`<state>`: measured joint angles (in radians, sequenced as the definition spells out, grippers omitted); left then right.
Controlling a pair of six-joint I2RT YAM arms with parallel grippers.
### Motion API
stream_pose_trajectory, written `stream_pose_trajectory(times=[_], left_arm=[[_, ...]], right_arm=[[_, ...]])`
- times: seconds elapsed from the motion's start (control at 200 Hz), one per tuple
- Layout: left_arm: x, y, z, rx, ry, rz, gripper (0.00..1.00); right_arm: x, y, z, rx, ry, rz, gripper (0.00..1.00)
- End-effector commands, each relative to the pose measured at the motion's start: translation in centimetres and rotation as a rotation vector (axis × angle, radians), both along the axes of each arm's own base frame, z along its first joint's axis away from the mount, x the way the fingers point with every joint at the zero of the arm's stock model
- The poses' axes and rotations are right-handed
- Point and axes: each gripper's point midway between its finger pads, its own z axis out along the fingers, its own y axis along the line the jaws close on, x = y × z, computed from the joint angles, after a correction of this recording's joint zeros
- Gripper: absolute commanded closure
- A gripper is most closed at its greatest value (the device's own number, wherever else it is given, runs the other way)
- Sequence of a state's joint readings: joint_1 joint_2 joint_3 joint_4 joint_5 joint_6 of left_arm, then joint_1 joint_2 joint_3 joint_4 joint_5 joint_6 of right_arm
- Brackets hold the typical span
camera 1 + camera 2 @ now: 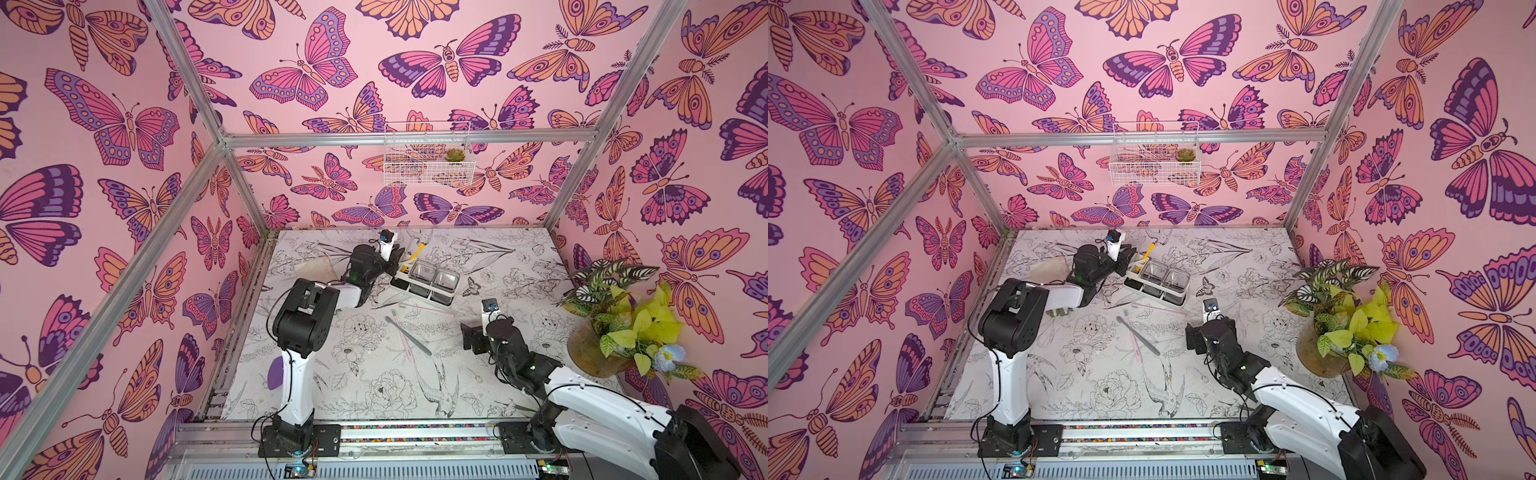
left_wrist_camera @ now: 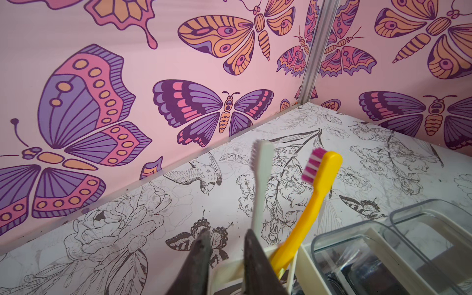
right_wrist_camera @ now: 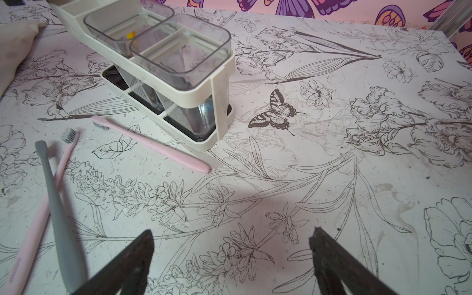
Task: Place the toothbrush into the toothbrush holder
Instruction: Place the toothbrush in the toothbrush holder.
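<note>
The white toothbrush holder (image 1: 405,273) (image 1: 1134,271) (image 3: 219,102) stands at the back of the table, with two clear grey cups beside its slot end. A yellow toothbrush (image 1: 417,251) (image 1: 1149,250) (image 2: 314,201) and a pale white toothbrush (image 2: 259,184) stand upright in the slots. My left gripper (image 1: 395,262) (image 2: 226,231) hovers at that slot end, jaws slightly apart with nothing between them; the white handle passes just beside one finger. My right gripper (image 1: 470,336) (image 3: 233,232) is wide open over bare table. A grey toothbrush (image 1: 409,334) (image 3: 58,204) and two pink ones (image 3: 153,145) (image 3: 33,222) lie flat.
A potted plant (image 1: 615,316) stands at the table's right edge. A white wire basket (image 1: 428,162) hangs on the back wall. A pale cloth (image 3: 15,46) lies left of the holder. Walls enclose the table at the back and on both sides.
</note>
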<state>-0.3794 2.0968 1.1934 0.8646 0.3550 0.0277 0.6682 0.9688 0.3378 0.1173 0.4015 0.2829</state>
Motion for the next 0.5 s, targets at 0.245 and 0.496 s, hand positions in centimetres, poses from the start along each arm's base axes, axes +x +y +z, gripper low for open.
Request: stream_pose_trajectory(times=[0.245, 0.496], left_arm=[[-1.0, 0.2, 0.6, 0.009, -0.031, -0.02, 0.58], [-3.9, -0.2, 6.6, -0.009, -0.115, -0.05, 0.57]], right_arm=[[0.9, 0.4, 1.7, 0.012, -0.037, 0.0, 0.04], [0.8, 0.3, 1.8, 0.01, -0.039, -0.005, 0.04]])
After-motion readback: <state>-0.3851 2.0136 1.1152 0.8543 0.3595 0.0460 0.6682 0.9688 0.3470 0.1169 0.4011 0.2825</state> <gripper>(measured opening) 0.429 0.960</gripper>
